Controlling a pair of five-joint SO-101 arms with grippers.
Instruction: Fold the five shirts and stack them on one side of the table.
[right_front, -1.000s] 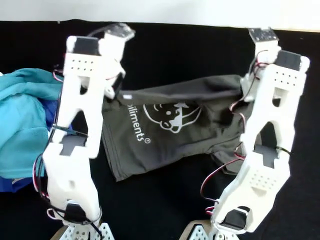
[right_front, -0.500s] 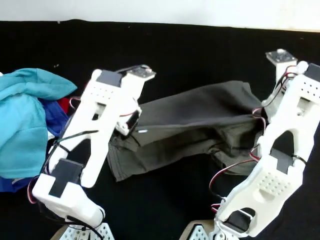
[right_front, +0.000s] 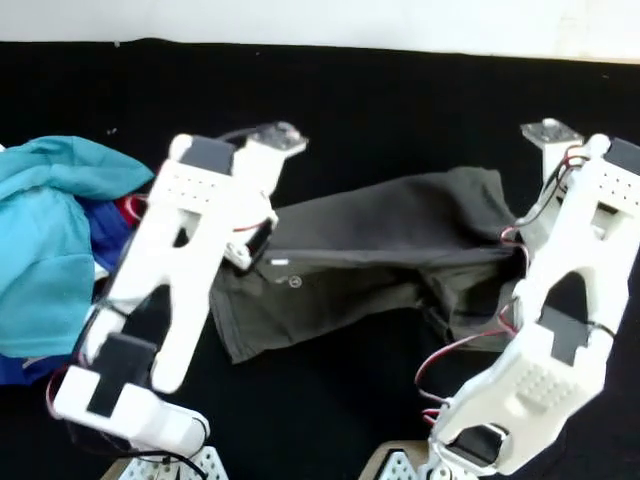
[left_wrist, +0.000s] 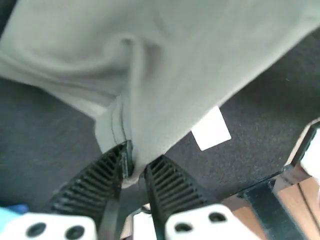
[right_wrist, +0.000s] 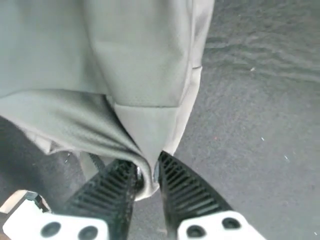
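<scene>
A: Where's the shirt, and what are you holding?
B: The grey shirt (right_front: 380, 250) drapes across the middle of the surface (right_front: 400, 90). My left claw (left_wrist: 139, 161) pinches a stitched edge at nine o'clock, and my right claw (right_wrist: 148, 167) pinches a doubled edge at three.
A: How will it handle?
B: Light and limp, I'd judge. Grip seams, not loose cloth.

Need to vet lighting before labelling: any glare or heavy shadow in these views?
High view: no glare; the dark shirt barely stands out from the black table, the white arms are brightest. Left wrist view: shirt evenly lit, soft shadow along its crease near the left gripper. Right wrist view: shade under the fold beside the right gripper.
</scene>
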